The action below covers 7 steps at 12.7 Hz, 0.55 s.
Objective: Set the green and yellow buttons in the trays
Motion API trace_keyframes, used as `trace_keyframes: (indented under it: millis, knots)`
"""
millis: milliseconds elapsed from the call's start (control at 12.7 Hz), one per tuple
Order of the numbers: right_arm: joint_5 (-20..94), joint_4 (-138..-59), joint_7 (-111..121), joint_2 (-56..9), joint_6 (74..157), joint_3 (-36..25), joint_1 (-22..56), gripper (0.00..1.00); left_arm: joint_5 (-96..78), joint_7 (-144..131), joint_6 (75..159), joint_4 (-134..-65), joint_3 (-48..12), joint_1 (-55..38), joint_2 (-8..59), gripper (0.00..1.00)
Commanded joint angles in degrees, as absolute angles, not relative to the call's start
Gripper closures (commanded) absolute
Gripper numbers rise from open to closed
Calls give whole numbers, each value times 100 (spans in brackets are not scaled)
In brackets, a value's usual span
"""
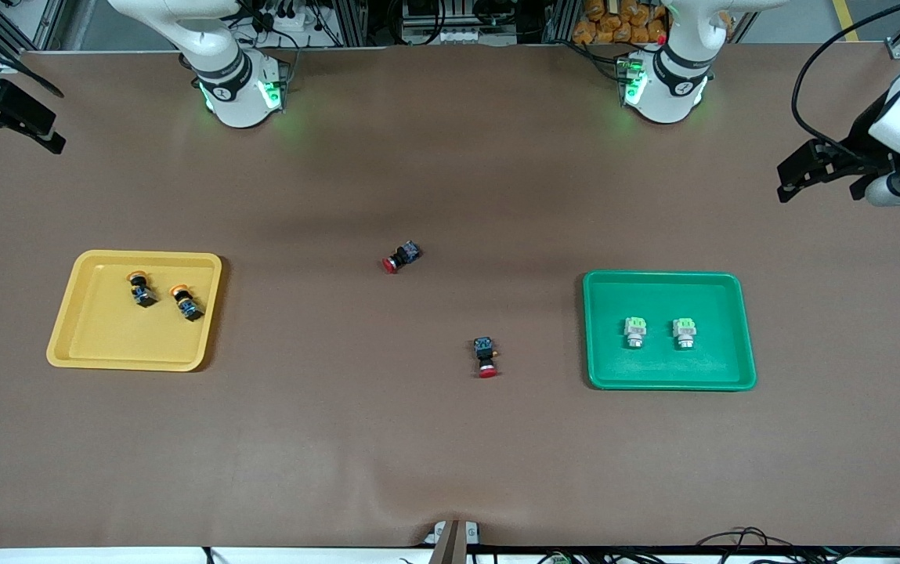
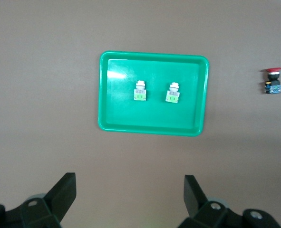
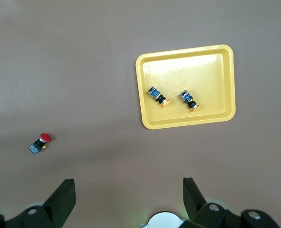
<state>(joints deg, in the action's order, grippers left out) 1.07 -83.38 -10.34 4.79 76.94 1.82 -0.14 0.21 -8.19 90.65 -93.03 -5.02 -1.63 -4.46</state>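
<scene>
Two yellow buttons [image 1: 140,288] [image 1: 186,301] lie on their sides in the yellow tray [image 1: 89,345] toward the right arm's end of the table. Two green buttons [image 1: 635,332] [image 1: 684,332] lie side by side in the green tray [image 1: 720,301] toward the left arm's end. My left gripper [image 1: 819,192] hangs open and empty high over the table's edge at its own end. It looks down on the green tray [image 2: 121,114]. My right gripper [image 1: 42,125] is open and empty over the table's edge at its end, with the yellow tray [image 3: 211,66] in its view.
Two red-capped black-and-blue switches lie on the brown table between the trays. One red switch [image 1: 401,256] lies farther from the front camera, the other red switch [image 1: 486,356] nearer. Both arm bases stand along the table's back edge.
</scene>
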Motion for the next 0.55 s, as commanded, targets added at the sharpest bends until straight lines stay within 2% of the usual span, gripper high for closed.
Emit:
trace_keyframes:
  millis: [0,473]
  knots:
    - [0,-8174,-967,387,7541,176,44,0,-79,-826,8851,-9123,-501,-141,-466,0]
    - [-71,-8235,-800,325,7532,88,88,0,70,-826,8728,-9105,-466,-149,-457,0]
